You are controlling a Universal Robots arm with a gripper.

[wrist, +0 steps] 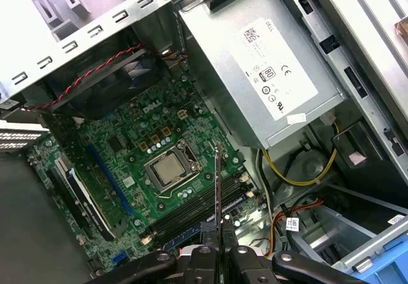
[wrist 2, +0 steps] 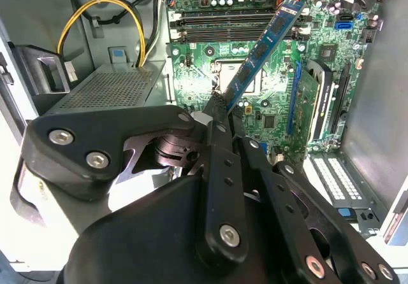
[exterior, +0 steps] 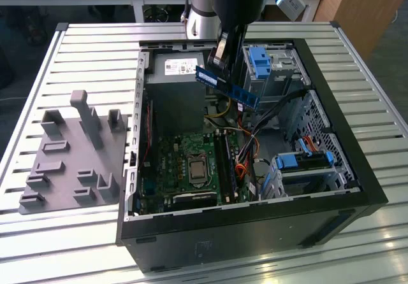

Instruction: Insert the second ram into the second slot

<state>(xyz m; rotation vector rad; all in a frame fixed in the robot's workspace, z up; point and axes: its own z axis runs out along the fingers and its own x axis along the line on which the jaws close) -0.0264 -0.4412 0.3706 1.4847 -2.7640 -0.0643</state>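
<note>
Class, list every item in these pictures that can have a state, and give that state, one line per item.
gripper, shut on the second ram.
second ram, held tilted in the air above the motherboard, not in a slot.
computer case, lying on its side, side panel off.
processor, seated on the motherboard, no cooler on it.

Computer case (exterior: 255, 233) on the tabletop (exterior: 89, 55), pincer (exterior: 223, 58) over it.
The second ram (exterior: 227, 86) sits clamped in the pincer; the motherboard (exterior: 191, 163) lies in the case below the pincer, the power supply (exterior: 175, 90) near it, a fixture block (exterior: 70, 163) on the tabletop well apart.
</note>
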